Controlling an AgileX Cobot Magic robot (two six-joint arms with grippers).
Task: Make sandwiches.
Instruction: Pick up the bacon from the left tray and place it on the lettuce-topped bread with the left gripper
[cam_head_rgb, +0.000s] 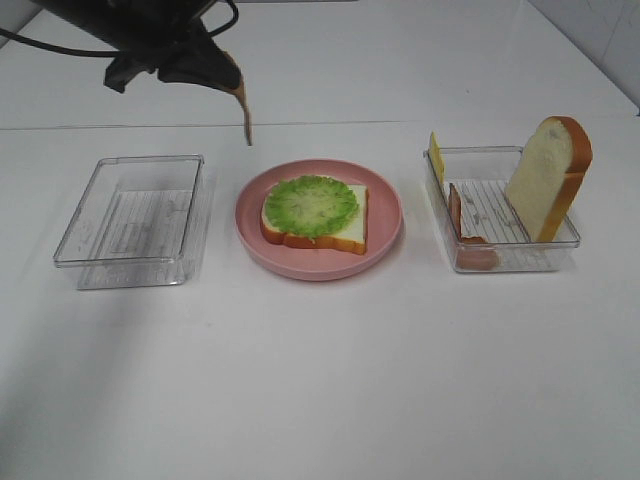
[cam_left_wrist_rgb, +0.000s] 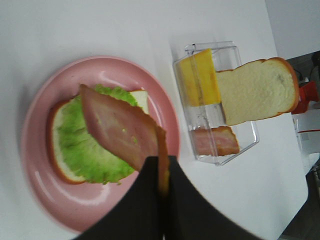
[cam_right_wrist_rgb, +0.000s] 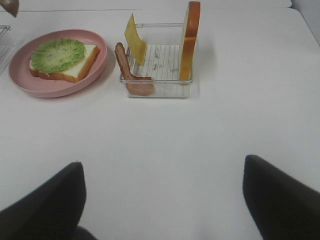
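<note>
A bread slice (cam_head_rgb: 345, 232) topped with ruffled green lettuce (cam_head_rgb: 311, 205) lies on the round pink plate (cam_head_rgb: 385, 235). My left gripper (cam_head_rgb: 236, 88) is shut on a reddish-brown bacon strip (cam_left_wrist_rgb: 122, 130) and holds it hanging in the air behind the plate's far left side. In the right clear tray (cam_head_rgb: 560, 245) stand a second bread slice (cam_head_rgb: 548, 175), a yellow cheese square (cam_head_rgb: 436, 155) and another bacon strip (cam_head_rgb: 462, 225). My right gripper (cam_right_wrist_rgb: 162, 200) is open and empty, over bare table in front of that tray (cam_right_wrist_rgb: 155, 92).
An empty clear tray (cam_head_rgb: 130, 215) stands left of the plate. The white table (cam_head_rgb: 320, 380) stretches wide in front of the plate and trays.
</note>
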